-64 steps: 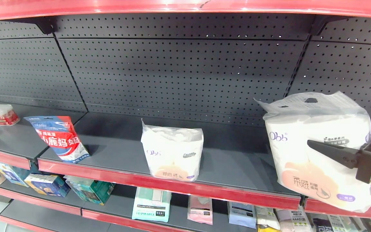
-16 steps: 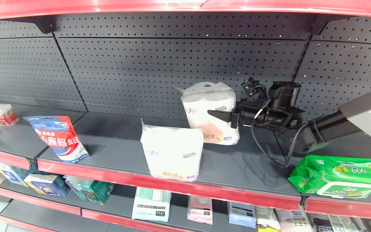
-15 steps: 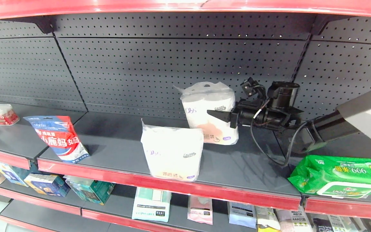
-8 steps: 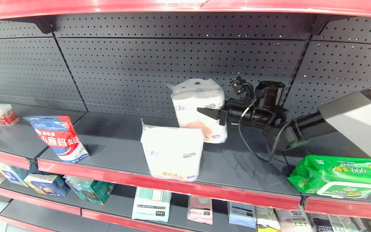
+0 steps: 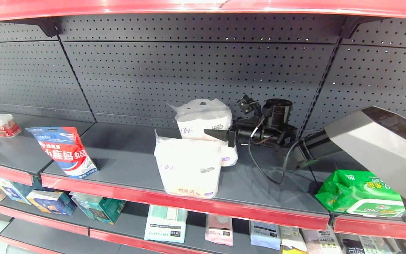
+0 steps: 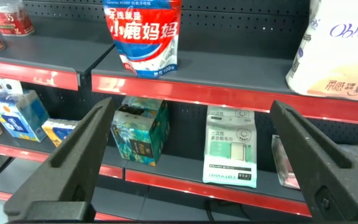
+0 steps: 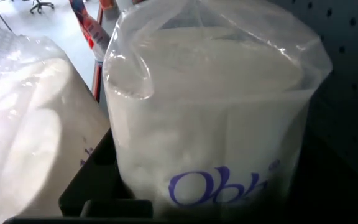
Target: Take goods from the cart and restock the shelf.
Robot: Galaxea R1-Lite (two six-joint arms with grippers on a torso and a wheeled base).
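A white pack of paper rolls (image 5: 203, 118) is held at the back of the grey shelf (image 5: 125, 155), directly behind a matching pack (image 5: 189, 169) that stands at the shelf's front edge. My right gripper (image 5: 210, 131) is shut on the rear pack from the right side, one black finger across its face. I cannot tell whether its bottom touches the shelf. In the right wrist view the held pack (image 7: 216, 112) is close up, with the front pack (image 7: 23, 130) beside it. My left gripper (image 6: 191, 180) is open and holds nothing, facing the lower shelves.
A red and blue pouch (image 5: 65, 150) leans at the shelf's left end. A green wipes pack (image 5: 361, 194) lies at the right. Small red tubs (image 5: 4, 125) sit on the neighbouring shelf. Bare shelf lies between pouch and front pack. Boxes and packets (image 6: 230, 146) line the lower shelves.
My right arm has carried the pack from the right edge onto the shelf, then leftward and lower, to behind the front pack. The other goods have not moved.
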